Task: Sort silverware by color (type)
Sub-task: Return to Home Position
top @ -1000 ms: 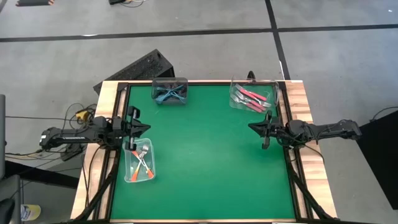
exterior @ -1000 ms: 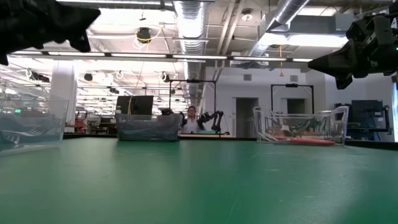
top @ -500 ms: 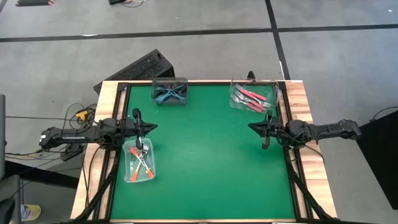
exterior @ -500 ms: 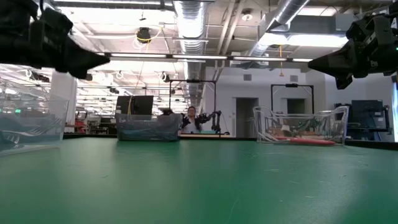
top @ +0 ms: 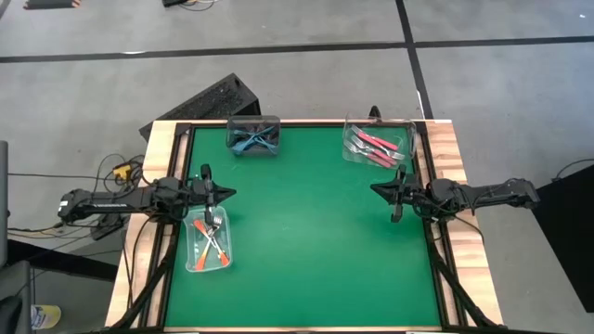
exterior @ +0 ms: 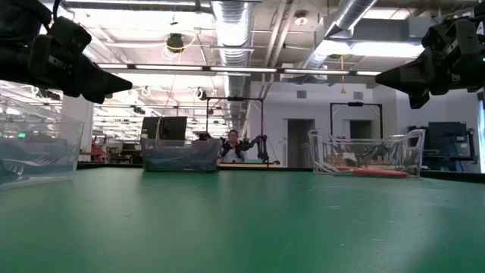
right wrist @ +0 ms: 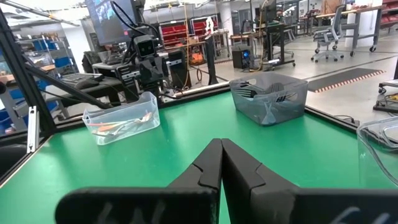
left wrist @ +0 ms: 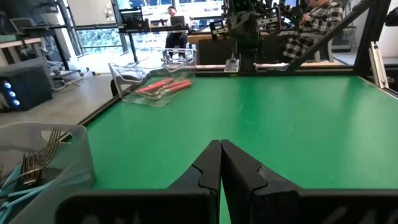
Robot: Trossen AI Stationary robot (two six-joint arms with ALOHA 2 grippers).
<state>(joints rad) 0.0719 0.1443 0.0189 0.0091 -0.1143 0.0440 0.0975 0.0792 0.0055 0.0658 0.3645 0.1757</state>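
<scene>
The forks lie sorted in three clear containers. Blue-teal forks (top: 252, 139) fill the one at the far edge, pink-red forks (top: 376, 146) the one at the far right corner, and orange forks (top: 212, 243) the one by the left edge. My left gripper (top: 225, 193) hovers shut above the table, just beyond the orange container's far end; its wrist view shows the shut fingers (left wrist: 221, 149). My right gripper (top: 376, 189) hovers shut near the right edge, on the near side of the pink-red container, fingers (right wrist: 221, 146) together. Neither holds anything.
The green mat (top: 316, 241) lies bare between the containers, with a raised wooden frame (top: 445, 139) around it. In the low view, two containers (exterior: 180, 155) (exterior: 367, 155) stand along the far side and the third nearer, at the left edge. A person sits far off in the room behind.
My left gripper has moved a little toward the table's right, away from the left edge, and has come down lower. The right arm and the containers have kept still.
</scene>
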